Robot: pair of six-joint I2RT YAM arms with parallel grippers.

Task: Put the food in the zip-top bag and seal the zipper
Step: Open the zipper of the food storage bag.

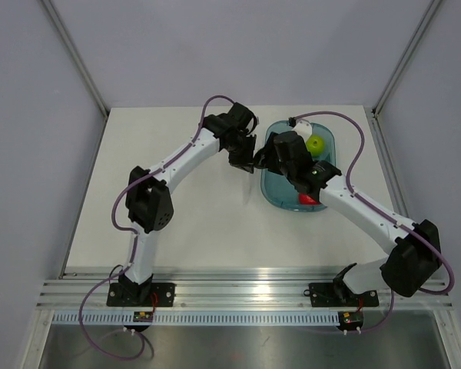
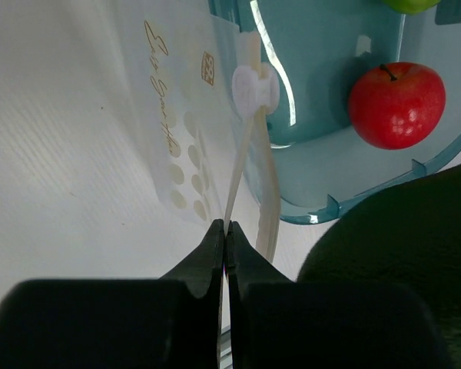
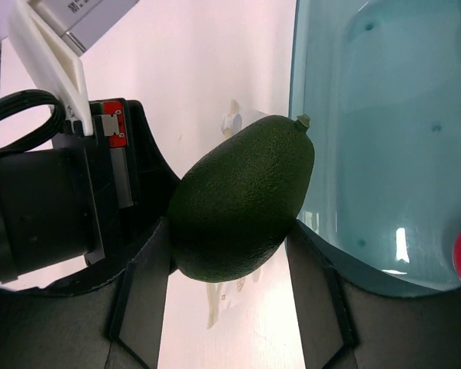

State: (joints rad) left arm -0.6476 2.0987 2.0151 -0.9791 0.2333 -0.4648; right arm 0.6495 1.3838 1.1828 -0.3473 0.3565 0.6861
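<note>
The food, a dark green oval avocado, sits between the fingers of my right gripper, held in the air just left of the teal tray. The same dark shape fills the lower right of the left wrist view. My left gripper is shut on the mouth edge of the zip-top bag, a clear bag with gold printing that lies out over the table. The zipper runs up from the jaws to a white slider. From above, the left gripper and right gripper almost meet.
The teal tray lies at the back right with a lime-green apple and a red round item in it. The food is close to the bag's mouth. The left arm's wrist is right beside the food.
</note>
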